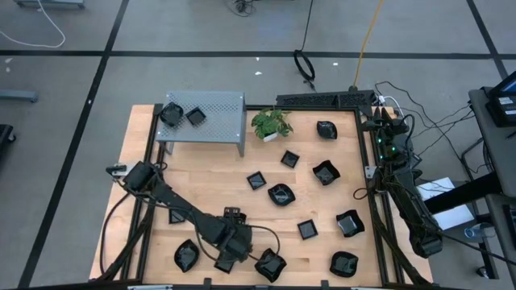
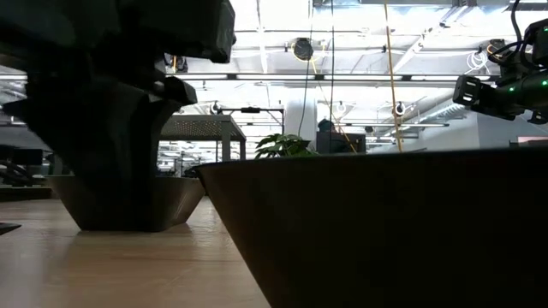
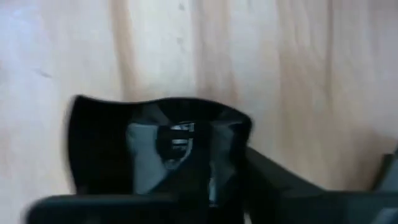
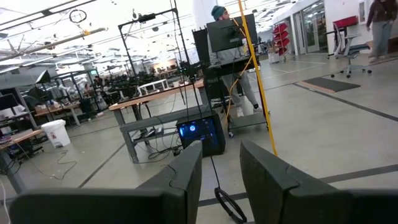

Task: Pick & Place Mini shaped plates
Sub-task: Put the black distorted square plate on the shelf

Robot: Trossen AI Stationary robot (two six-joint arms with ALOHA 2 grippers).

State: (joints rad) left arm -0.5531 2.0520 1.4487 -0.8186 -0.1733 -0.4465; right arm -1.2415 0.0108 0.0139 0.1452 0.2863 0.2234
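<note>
Several mini shaped plates, small glossy black dishes, lie scattered on the wooden table [image 1: 218, 161]. My left gripper [image 1: 232, 251] points down at the near edge, over one plate [image 3: 149, 143] that rests on the wood [image 1: 224, 264], with neighbours on either side [image 1: 187, 254] [image 1: 270, 264]. In the low view the gripper [image 2: 111, 162] dips into this dish [image 2: 128, 205]. My right gripper [image 4: 221, 180] stands open and bare at the table's right edge [image 1: 385, 133], pointing level into the room. My left gripper is shut on the plate's side wall [image 3: 239, 140]. One finger [image 3: 196, 183] seems to be inside the hollow and the other finger [image 3: 286, 186] outside; blur hides the exact contact. The fingers come from above, pointing down. The plate's base sits on the table.
A grey perforated stand [image 1: 201, 103] at the far left carries two plates [image 1: 171, 114] [image 1: 196, 117]. A small green plant [image 1: 272, 123] stands beside it. More plates lie mid-table and right [image 1: 280, 194] [image 1: 349, 223]. One plate [image 2: 385, 231] fills the low view's foreground.
</note>
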